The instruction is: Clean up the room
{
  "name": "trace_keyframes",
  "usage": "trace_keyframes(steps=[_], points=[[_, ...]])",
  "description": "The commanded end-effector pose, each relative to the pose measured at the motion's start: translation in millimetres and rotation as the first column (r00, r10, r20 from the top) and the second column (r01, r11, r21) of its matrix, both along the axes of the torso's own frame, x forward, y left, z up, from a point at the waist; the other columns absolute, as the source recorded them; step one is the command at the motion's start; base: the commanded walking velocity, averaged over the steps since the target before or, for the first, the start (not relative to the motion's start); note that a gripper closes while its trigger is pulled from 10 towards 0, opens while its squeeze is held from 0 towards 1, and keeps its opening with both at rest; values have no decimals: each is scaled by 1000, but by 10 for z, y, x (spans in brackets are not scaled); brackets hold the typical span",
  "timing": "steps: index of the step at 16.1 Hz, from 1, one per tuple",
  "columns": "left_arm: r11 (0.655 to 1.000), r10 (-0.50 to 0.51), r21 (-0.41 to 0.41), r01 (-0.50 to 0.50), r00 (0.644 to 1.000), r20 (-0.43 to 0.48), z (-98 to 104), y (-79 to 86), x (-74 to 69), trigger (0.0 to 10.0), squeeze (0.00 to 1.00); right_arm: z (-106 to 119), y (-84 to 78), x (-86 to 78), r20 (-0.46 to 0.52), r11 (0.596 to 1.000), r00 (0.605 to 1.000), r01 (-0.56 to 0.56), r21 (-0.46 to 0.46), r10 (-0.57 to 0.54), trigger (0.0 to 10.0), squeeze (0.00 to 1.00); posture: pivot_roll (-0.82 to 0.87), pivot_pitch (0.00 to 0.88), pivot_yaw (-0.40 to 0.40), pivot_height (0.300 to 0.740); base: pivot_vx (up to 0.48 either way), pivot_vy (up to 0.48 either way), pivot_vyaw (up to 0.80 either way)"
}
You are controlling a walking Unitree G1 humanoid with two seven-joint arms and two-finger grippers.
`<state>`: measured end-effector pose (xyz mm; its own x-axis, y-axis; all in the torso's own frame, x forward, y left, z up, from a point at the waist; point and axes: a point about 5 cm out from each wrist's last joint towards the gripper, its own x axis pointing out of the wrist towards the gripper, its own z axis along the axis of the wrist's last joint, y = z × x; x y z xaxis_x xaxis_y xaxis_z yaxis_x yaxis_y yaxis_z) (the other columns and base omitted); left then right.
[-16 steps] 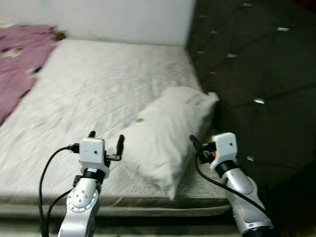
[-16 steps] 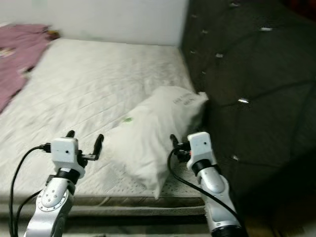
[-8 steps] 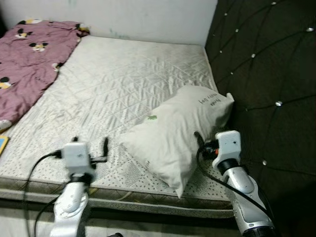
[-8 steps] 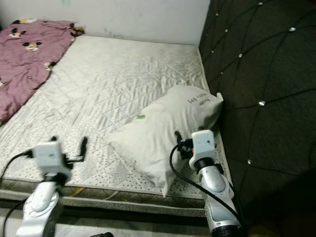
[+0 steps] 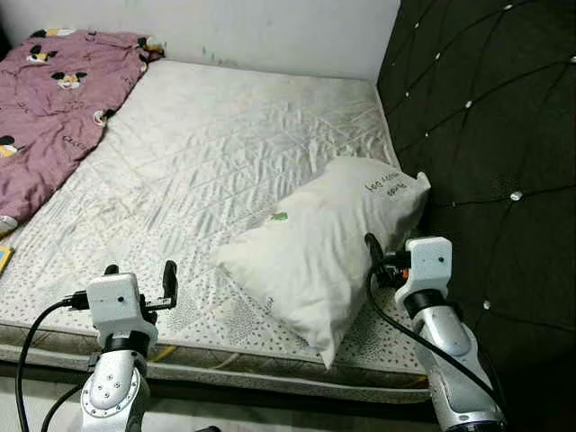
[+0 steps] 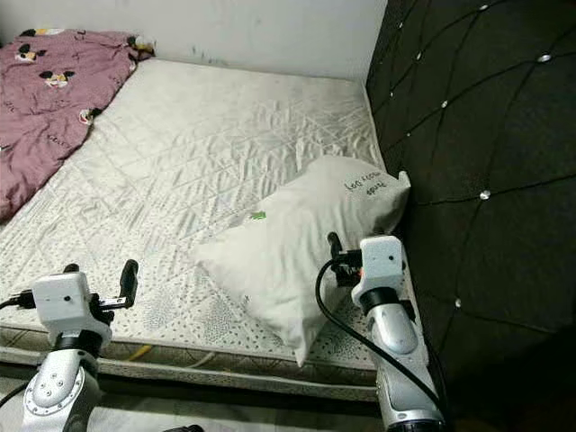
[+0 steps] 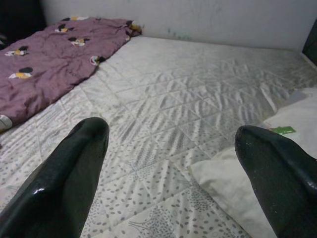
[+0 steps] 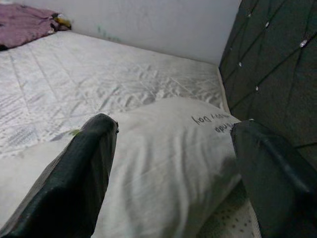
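White pillow (image 5: 328,241) lies at the bed's (image 5: 225,144) headboard edge, before the open right gripper (image 8: 168,173); open left gripper (image 5: 139,274) hovers over the near edge.

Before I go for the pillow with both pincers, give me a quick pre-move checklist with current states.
1. Left pincer open: ok, fingers wide apart in its wrist view.
2. Right pincer open: ok, nothing held.
3. Pillow within reach: ok, it lies right before the right pincer, against the dark tufted headboard.
4. Left pincer on target: not ok, it hovers over the bare mattress, beside the pillow's corner.
5. Blanket off the pillow: ok, bunched at the far left.
6. Pillow's underside free of snags: cannot tell.
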<state>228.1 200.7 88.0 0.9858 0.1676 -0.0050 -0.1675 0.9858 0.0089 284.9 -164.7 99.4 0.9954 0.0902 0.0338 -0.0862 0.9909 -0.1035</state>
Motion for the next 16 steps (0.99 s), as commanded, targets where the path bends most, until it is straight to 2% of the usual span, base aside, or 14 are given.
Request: trace_keyframes(steps=[1,3,5,7,16], points=[[1000,-6,5,6,1000,-10,-12,-11,9,10000,0,-18,-25,1,-16,1000,1000,17,-9,-17,10000,0,-10,69,-57,740,0,0,0],[1000,-18,9,18,1000,-14,-13,-27,18,10000,0,-31,-29,20,-33,1000,999,14,8,-14,10000,0,-10,67,-55,740,0,0,0],[1000,-23,13,24,1000,-17,-19,-30,20,10000,0,-73,-59,19,-63,998,997,44,37,-41,10000,0,-8,66,-53,740,0,0,-544],[999,-30,20,30,999,-16,-18,-38,29,10000,0,-71,-52,13,-46,999,998,34,21,-33,10000,0,-7,66,-52,740,0,0,-800],[999,-24,43,25,999,-21,-23,-26,41,10000,0,-88,-25,7,-59,1000,998,27,10,-27,10000,0,-9,71,-45,740,0,0,0]])
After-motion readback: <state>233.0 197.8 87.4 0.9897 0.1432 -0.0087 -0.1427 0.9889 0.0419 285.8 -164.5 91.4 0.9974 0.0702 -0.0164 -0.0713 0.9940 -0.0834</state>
